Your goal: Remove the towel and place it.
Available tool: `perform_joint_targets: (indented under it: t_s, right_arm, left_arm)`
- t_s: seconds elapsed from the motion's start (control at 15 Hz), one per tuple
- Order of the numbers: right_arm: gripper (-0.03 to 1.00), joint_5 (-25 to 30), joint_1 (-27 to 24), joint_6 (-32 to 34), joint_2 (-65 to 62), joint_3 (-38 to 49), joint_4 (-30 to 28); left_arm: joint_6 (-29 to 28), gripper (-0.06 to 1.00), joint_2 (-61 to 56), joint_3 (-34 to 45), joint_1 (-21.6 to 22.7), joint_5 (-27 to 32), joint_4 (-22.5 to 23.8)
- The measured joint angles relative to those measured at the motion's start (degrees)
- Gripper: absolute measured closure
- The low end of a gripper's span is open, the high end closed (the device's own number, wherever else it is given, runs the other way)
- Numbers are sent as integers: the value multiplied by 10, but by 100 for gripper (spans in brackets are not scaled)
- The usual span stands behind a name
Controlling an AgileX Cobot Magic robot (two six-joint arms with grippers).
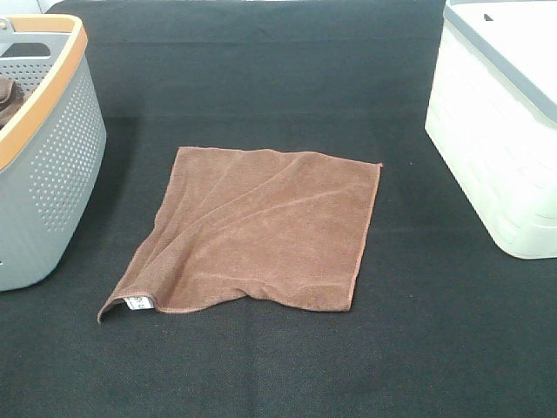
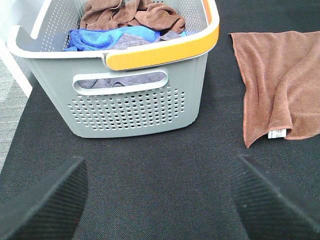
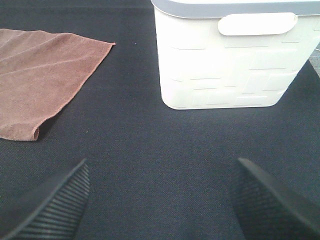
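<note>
The towel (image 1: 257, 228), reddish-brown with a small white tag at its near left corner, lies spread flat on the black table between the two bins. It also shows in the left wrist view as the towel (image 2: 285, 87) and in the right wrist view as the towel (image 3: 40, 75). My left gripper (image 2: 160, 200) is open over bare black cloth in front of the grey basket, apart from the towel. My right gripper (image 3: 160, 200) is open too, over bare table in front of the white bin. Neither arm shows in the high view.
A grey perforated basket (image 1: 52, 165) with an orange rim stands at the left, holding more brown, blue and grey cloths (image 2: 130, 25). A white bin (image 1: 500, 131) with a grey rim stands at the right.
</note>
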Motion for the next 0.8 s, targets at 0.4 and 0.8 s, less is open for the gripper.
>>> perform_joint_targets:
  t_s: [0.4,0.8]
  right_arm:
    - [23,0,0,0,0,0,0]
    - [23,0,0,0,0,0,0]
  left_arm:
    - [0,19,0,0,0,0,0]
    - [0,19,0,0,0,0,0]
